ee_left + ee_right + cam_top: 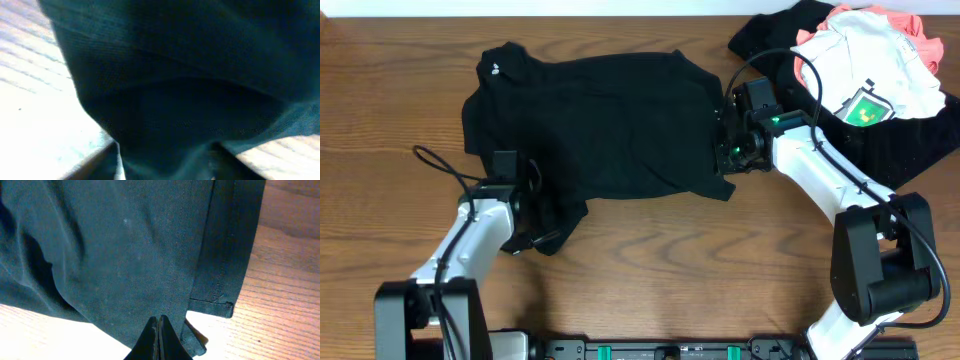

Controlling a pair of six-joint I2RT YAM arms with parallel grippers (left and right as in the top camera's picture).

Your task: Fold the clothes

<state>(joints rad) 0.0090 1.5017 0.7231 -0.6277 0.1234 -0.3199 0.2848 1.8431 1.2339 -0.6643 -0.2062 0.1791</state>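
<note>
You have the black shirt (600, 120) spread flat across the middle of the tabletop (380, 90), with its lower left corner bunched up. Your left end effector (538, 218) sits at that corner. In its wrist view the two fingers (95, 162) stand apart, with cloth draped loosely between and over them (nothing looks pinched). Your right end effector (722, 138) is at the shirt's right edge, near the hem, its fingertips pressed together against the fabric; whether a fold is caught between them I cannot tell. A pile lies at the far right corner: a white garment (860, 60) with green print lies on a second black garment (910, 140), and a coral-pink garment (912, 22) is behind them.
</note>
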